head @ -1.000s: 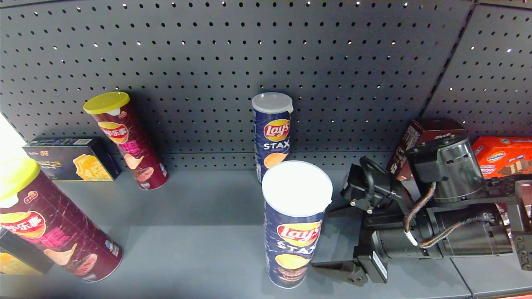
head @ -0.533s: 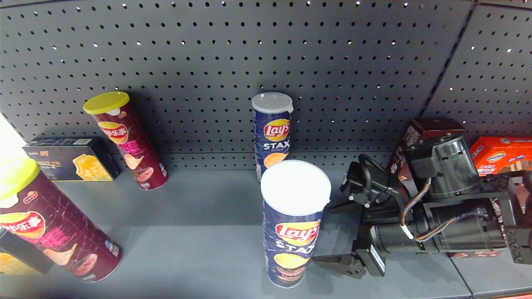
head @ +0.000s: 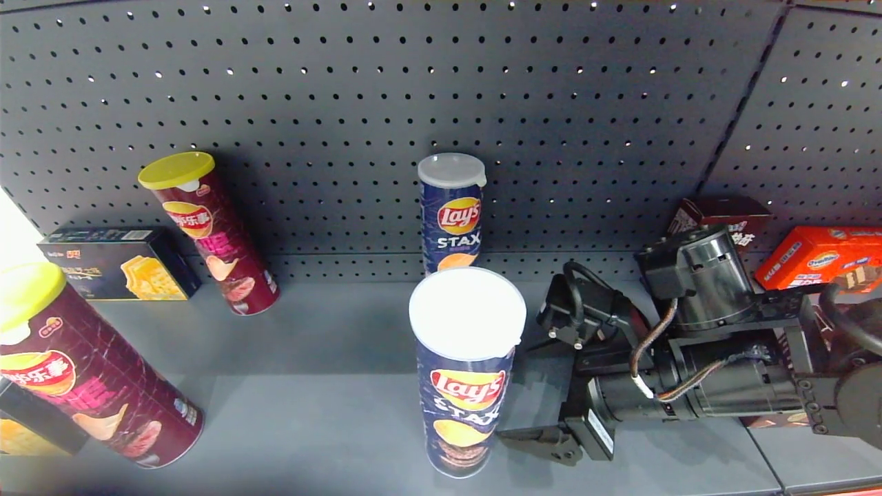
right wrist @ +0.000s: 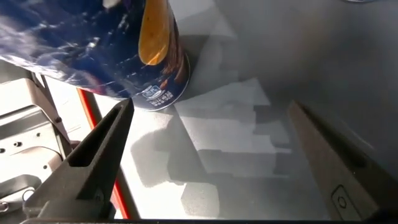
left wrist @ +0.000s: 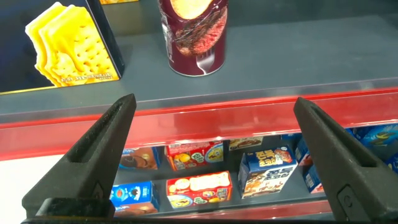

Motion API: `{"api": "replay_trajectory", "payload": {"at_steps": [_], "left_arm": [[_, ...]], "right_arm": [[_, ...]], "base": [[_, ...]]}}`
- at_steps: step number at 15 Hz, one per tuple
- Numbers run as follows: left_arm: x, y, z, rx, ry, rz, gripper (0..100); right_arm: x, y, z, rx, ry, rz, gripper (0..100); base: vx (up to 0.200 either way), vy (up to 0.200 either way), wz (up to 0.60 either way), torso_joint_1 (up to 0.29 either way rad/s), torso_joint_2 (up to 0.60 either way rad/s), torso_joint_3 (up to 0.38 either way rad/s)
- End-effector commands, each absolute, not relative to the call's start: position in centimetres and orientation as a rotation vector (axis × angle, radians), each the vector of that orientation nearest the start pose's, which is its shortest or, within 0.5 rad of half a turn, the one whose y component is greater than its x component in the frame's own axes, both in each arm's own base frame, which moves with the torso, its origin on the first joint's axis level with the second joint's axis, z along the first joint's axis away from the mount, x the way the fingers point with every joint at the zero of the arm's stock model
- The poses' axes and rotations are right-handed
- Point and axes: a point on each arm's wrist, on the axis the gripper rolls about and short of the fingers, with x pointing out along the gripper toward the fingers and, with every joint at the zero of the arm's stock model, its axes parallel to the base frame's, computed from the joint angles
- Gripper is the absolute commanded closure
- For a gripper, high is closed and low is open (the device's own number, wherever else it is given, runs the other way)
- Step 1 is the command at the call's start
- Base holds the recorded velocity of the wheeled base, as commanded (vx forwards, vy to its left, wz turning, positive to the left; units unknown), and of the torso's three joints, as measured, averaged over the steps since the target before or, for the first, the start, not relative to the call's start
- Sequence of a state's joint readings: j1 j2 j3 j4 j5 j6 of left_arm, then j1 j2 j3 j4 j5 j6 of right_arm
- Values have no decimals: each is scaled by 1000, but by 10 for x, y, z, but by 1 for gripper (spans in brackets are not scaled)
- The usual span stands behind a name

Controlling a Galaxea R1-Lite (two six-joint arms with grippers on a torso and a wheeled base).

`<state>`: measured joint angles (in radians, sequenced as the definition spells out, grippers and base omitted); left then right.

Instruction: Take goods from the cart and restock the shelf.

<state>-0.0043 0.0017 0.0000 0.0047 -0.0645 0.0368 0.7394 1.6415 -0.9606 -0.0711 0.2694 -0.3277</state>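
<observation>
1. Left gripper: nearest to me. It hangs off the front of the shelf, level with the red rail. Its fingers are spread wide and hold nothing. It faces a maroon can and a cracker box on the left part of the shelf, well apart from the work item.

2. Right gripper: it lies over the shelf, on my right of the front blue can. Its fingers are fully spread and hold nothing.

3. Front blue can: it stands on its base near the front edge of the shelf, long axis vertical, white lid up. It lies just beside the right gripper, toward my left. In the right wrist view the can base sits ahead of the fingertips and offset toward one finger, not centred in the gap. I cannot confirm whether that finger touches the can wall.

4. Judgement: the can appears placed, so the coming move is a withdrawal of the right arm. The controlling relation is can-left-of-gripper. I would draw the arm back toward my right. A tall can on a small base tips easily under a side push from the near finger.

5. Rear blue can: upright, directly behind the front one, against the pegboard.
</observation>
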Motion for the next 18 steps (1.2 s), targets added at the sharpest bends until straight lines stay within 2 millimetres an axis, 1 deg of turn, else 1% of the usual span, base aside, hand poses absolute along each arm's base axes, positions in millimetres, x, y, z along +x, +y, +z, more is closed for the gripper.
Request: {"api": "replay_trajectory", "payload": {"at_steps": [1,3,5,7,9,10,11,12,13,14,15,16,17,18], "left_arm": [[-23,-1,75,37,6,-69,0],[-23,-1,75,37,6,-69,0],[-23,-1,75,37,6,-69,0],[-23,-1,75,37,6,-69,0],[-23,-1,75,35,6,-69,0],[-23,-1,75,35,5,-69,0],[-23,-1,75,35,6,-69,0],[-23,-1,75,37,6,-69,0],[-23,-1,75,37,6,-69,0],[-23,-1,75,37,6,-69,0],[-23,-1,75,35,6,-69,0],[-23,-1,75,35,6,-69,0],[-23,-1,75,35,6,-69,0],[-23,-1,75,35,6,-69,0]], "right_arm": [[209,199,188,-440,458,1074,0],[208,198,190,-442,453,1066,0],[208,192,196,-433,430,1044,0],[204,173,224,-399,316,965,0],[191,133,262,-328,175,828,0],[178,110,281,-292,103,750,0],[168,92,292,-275,55,680,0],[145,61,305,-261,-16,560,0],[129,45,306,-256,-50,490,0],[107,29,299,-255,-70,407,0],[87,18,286,-246,-70,340,0],[74,14,276,-244,-73,305,0],[48,7,250,-245,-73,231,0],[39,5,240,-247,-74,200,0]], "base": [[0,0,0,0,0,0],[0,0,0,0,0,0],[0,0,0,0,0,0],[0,0,0,0,0,0],[0,0,0,0,0,0],[0,0,0,0,0,0],[0,0,0,0,0,0],[0,0,0,0,0,0],[0,0,0,0,0,0],[0,0,0,0,0,0],[0,0,0,0,0,0],[0,0,0,0,0,0],[0,0,0,0,0,0],[0,0,0,0,0,0]]}}
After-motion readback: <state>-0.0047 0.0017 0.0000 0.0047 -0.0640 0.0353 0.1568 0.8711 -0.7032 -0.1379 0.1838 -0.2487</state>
